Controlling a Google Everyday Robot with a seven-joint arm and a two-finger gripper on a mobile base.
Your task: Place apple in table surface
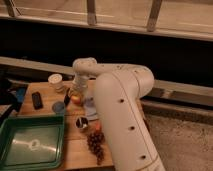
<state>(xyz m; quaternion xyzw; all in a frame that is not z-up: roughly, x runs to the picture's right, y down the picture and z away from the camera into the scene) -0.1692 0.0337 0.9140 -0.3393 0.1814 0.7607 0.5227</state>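
The apple [76,98] is small, round and yellow-orange with a reddish blush. It sits just below the dark fingers of my gripper [74,96], seen against the light brown wooden table surface [75,147], near its back middle. The gripper is nearly shut above the apple and hangs from the white wrist [82,70]. I cannot tell whether the apple touches the wood. My big white arm [122,115] crosses the right half of the table and hides what lies under it.
A green tray [10,150] fills the front left. A dark grape bunch [96,145] lies at the front. A small dark cup [81,122], a grey-blue disc [59,106], a black object [36,100] and a white cup [56,80] surround the gripper.
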